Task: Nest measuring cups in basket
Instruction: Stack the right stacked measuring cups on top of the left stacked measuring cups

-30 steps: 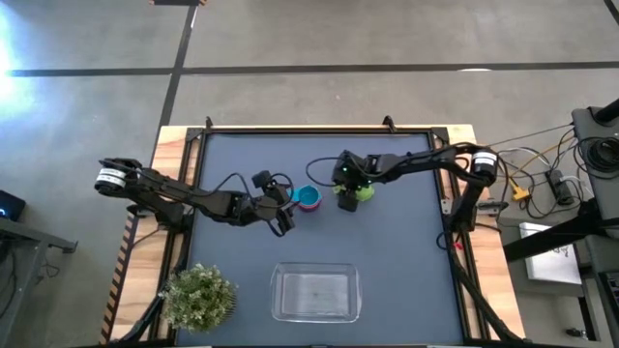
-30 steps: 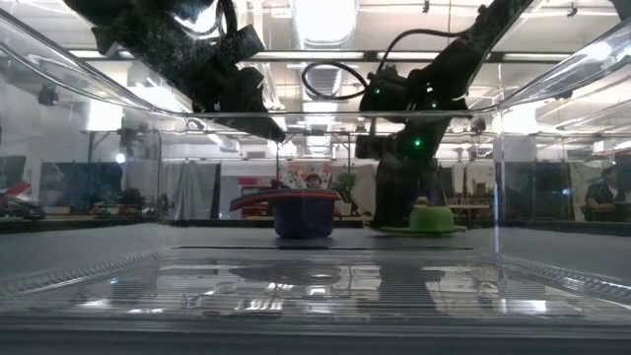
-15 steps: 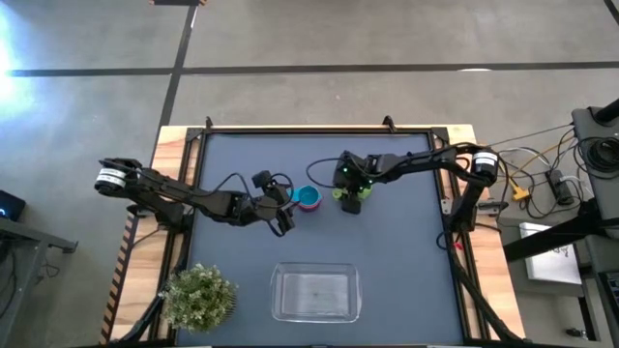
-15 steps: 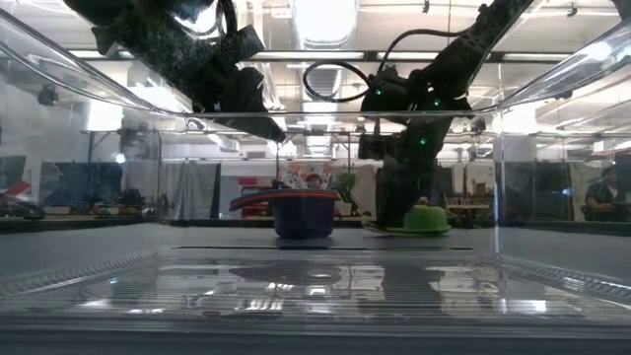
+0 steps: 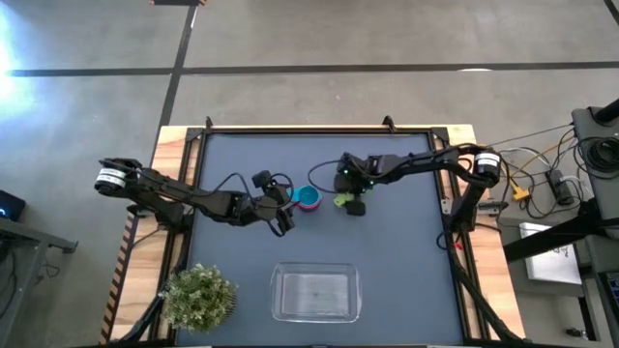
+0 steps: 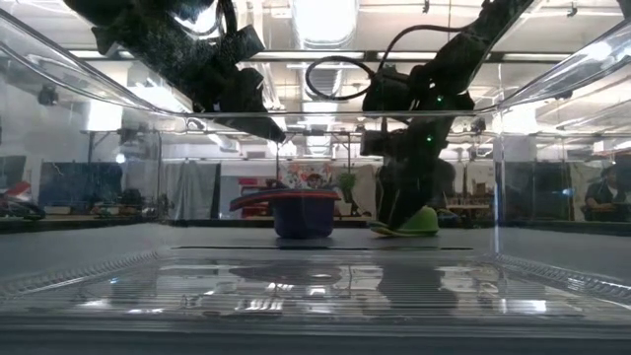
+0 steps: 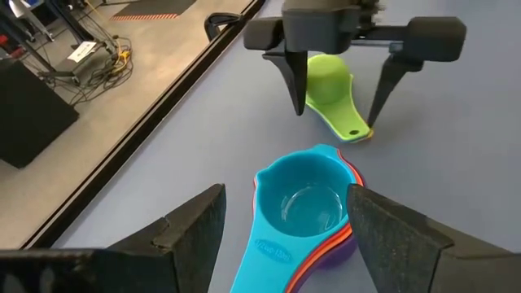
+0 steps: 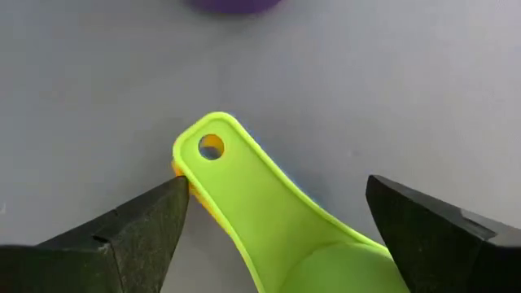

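Observation:
A green measuring cup (image 7: pixel 328 80) lies bowl-down on the dark table, with a yellow edge (image 8: pixel 178 168) showing under its handle. My right gripper (image 7: pixel 335 114) is open and points down, its fingers on either side of the green handle. A teal cup (image 7: pixel 301 202) sits nested on top of orange-red and purple cups (image 6: pixel 301 212), to the left of the green one. My left gripper (image 7: pixel 285 195) is open and hovers above and beside this stack without touching it. The clear basket (image 5: pixel 314 293) stands near the table's near edge. My right gripper comes from above, pointing down, with its fingers spread wide across the green cup's handle. One fingertip (image 8: pixel 181 189) stands against the free end of the handle (image 8: pixel 195 163), beside its hole. The cup rests on the table, tilted in the low view (image 6: pixel 412 222).
A bushy green plant (image 5: pixel 198 295) stands at the near left, beside the basket. The low view looks through the basket's clear walls (image 6: pixel 552 89). Bare dark table lies between the cups and the basket. Cables and equipment lie beyond the table's right edge.
The green cup has slid a little toward the table's left, closer to the teal stack, and has tipped. My right gripper has moved slightly toward the near side, opening wider.

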Controlling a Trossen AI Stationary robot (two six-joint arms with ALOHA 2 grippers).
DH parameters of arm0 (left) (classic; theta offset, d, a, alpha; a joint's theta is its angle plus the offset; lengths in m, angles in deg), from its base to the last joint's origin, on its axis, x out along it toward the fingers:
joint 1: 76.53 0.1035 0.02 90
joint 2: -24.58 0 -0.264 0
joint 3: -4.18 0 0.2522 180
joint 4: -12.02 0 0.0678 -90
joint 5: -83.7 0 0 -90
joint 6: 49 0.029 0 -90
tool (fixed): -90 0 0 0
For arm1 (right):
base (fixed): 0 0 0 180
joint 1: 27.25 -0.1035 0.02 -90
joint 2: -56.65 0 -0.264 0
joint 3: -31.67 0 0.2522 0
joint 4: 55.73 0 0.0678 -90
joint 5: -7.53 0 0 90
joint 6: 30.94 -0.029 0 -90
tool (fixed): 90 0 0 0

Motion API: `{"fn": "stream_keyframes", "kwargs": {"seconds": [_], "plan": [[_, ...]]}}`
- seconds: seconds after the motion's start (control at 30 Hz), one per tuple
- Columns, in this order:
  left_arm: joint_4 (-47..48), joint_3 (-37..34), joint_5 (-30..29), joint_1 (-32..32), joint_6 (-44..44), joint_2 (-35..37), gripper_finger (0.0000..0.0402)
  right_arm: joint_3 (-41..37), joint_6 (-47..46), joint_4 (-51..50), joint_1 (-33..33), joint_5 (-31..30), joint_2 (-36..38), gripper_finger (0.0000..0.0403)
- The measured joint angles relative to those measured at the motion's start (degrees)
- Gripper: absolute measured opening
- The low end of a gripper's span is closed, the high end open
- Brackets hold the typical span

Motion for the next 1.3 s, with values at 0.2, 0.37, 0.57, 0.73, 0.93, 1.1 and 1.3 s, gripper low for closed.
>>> {"fn": "stream_keyframes", "kwargs": {"seconds": [0.2,0.37,0.57,0.73,0.93,1.1,1.3], "plan": [[0.03,0.00,0.00,0.00,0.00,-0.02,0.0237,0.01,5.06,-0.89,-1.34,0.20,0.06,0.0363],[-0.03,-0.74,0.00,0.01,0.00,-0.04,0.0237,0.83,6.10,-2.61,-1.33,0.97,0.70,0.0363],[-0.90,-1.32,-0.01,0.09,0.06,-0.04,0.0237,0.50,8.78,-3.54,-1.67,1.21,-0.29,0.0363],[-1.60,-1.33,-0.02,0.07,0.17,-0.04,0.0237,0.67,10.71,-2.38,-1.63,1.47,-2.41,0.0357],[-1.85,-1.33,-0.01,0.07,0.17,-0.04,0.0237,0.68,12.32,-2.10,-1.64,2.51,-3.41,0.0291],[-1.90,-1.33,0.00,0.07,0.17,-0.04,0.0237,0.63,12.87,-2.25,-1.64,3.16,-3.44,0.0194],[-1.94,-1.34,-0.02,0.07,0.17,-0.04,0.0237,0.75,10.54,-0.58,-1.64,2.33,-3.48,0.0069]]}}
